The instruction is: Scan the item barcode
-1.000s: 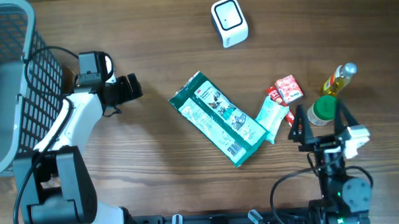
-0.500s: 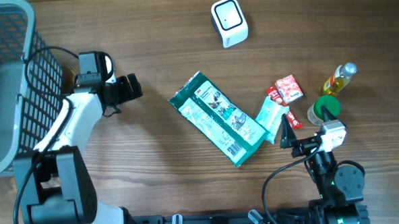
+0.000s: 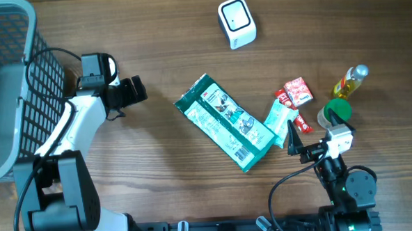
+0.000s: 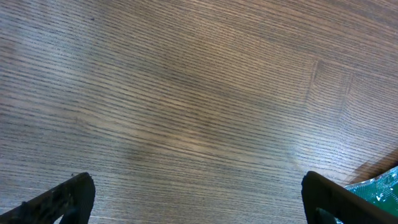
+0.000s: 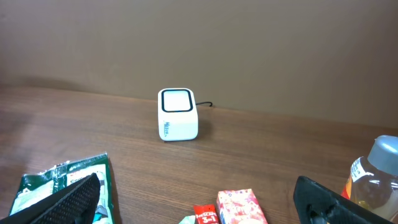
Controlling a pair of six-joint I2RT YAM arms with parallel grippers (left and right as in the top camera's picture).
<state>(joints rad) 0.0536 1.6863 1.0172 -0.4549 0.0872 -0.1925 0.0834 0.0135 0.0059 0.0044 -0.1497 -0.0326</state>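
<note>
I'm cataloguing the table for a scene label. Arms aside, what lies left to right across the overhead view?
Wire basket → green bag → pale green pouch → yellow bottle.

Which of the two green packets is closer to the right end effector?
The small pale-green packet, next to the red box; its lower end sits right by the right end effector. The large dark-green packet lies farther off, toward the table's middle.
</note>
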